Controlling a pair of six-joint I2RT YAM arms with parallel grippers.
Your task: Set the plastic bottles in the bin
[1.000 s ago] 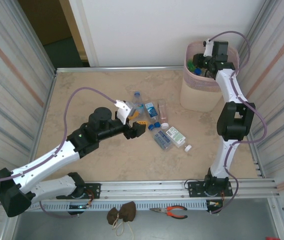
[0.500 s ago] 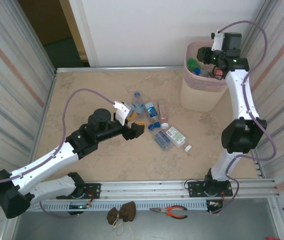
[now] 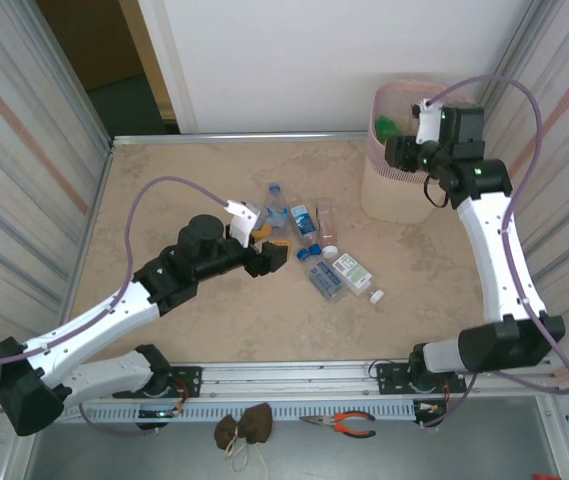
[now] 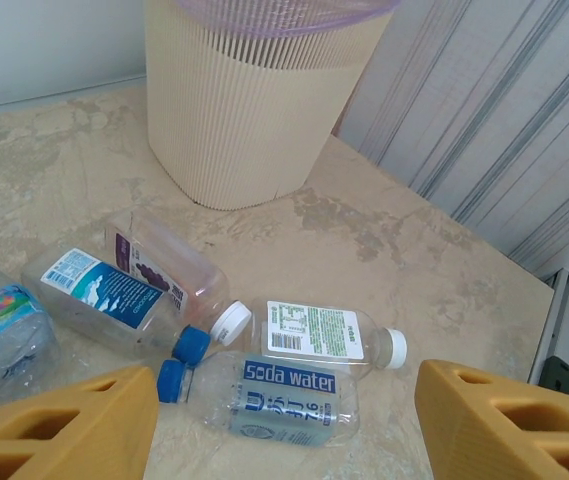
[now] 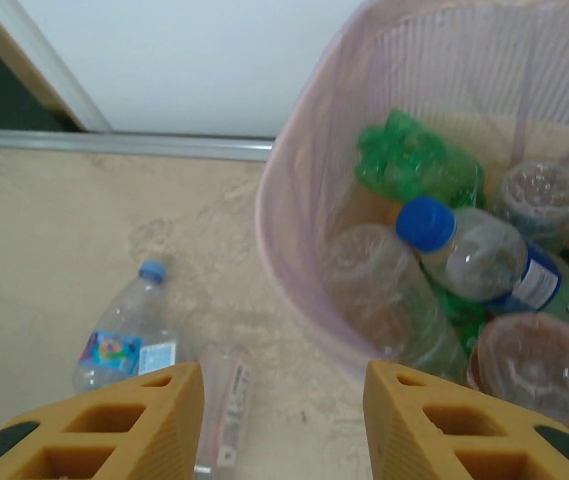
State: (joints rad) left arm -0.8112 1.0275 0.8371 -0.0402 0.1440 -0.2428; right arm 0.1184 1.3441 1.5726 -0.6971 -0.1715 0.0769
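A beige, marble-patterned table carries a tall pale pink bin, standing upright near its far right corner. Several small plastic bottles lie on their sides in a loose cluster at the table's middle, apart from the bin. A small white cap sits on the rightmost bottle.

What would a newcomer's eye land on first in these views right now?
The pale pink bin at the far right of the table, already holding several plastic bottles, with the right gripper open at its rim. Next, the cluster of loose bottles lying mid-table, where the open left gripper hovers just beside them.
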